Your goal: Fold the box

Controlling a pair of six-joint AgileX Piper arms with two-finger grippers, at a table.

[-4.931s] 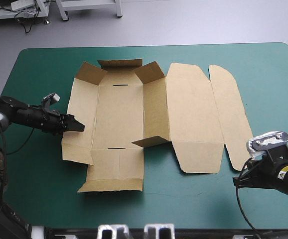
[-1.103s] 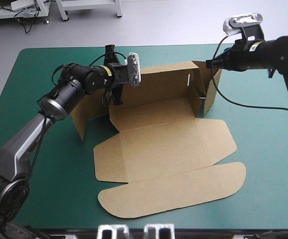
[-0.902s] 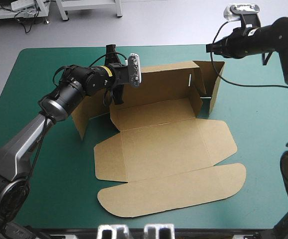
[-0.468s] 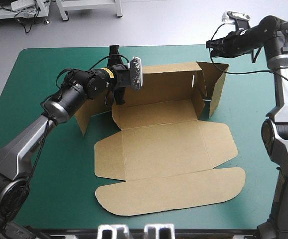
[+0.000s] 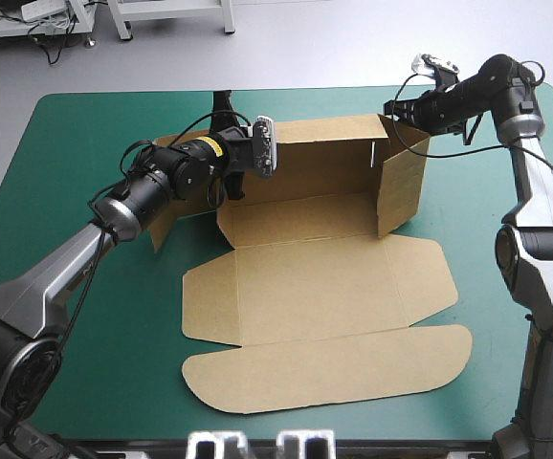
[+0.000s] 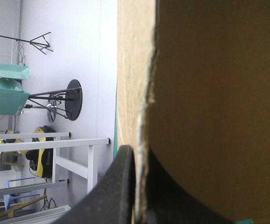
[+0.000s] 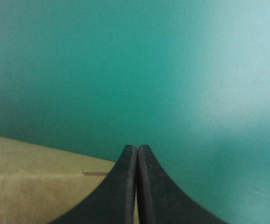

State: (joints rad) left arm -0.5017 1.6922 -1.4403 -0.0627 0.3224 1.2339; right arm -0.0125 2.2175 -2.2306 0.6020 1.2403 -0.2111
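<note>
- Brown box (image 5: 305, 287) sits mid-counter (image 5: 56, 316): matte board, back and side walls raised, round-cornered lid flat.
- Left end effector (image 6: 135, 156) pinches the board's ragged edge.
- Right end effector (image 7: 137, 148) is closed to a point.

Brown box (image 5: 305, 287) is seen half built near the table's (image 5: 66, 316) far edge. The long back wall and both end walls are stood up, while the lid and rounded flap are left flat toward the near edge.

Pale grey floor (image 5: 353, 48) beyond the teal-green table cover (image 5: 66, 316), a white frame's legs (image 5: 227, 17) on it farther off
</note>
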